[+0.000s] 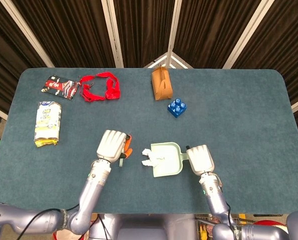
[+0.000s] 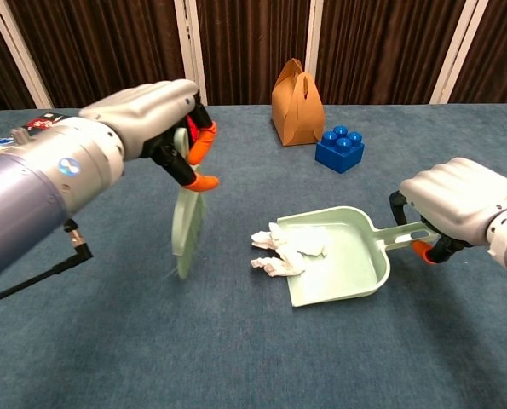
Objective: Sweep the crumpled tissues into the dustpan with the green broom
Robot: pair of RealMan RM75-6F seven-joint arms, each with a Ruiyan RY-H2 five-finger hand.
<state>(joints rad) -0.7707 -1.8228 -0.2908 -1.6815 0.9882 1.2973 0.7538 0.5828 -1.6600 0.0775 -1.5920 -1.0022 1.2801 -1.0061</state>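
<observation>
My left hand [image 2: 155, 115] [image 1: 112, 145] grips the pale green broom [image 2: 186, 220], which hangs bristles down just above the table, a short way left of the tissues. The crumpled white tissues [image 2: 279, 253] [image 1: 149, 158] lie at the open mouth of the pale green dustpan [image 2: 342, 266] [image 1: 167, 160], partly on its lip and partly on the cloth. My right hand [image 2: 460, 202] [image 1: 200, 159] holds the dustpan's handle at its right end. In the head view the broom is mostly hidden under my left hand.
A brown paper bag [image 2: 296, 104] and a blue toy block [image 2: 339, 148] stand behind the dustpan. A red strap [image 1: 100, 87], a dark snack packet [image 1: 60, 86] and a white-and-yellow packet [image 1: 48, 123] lie at the far left on the blue table [image 2: 236, 341].
</observation>
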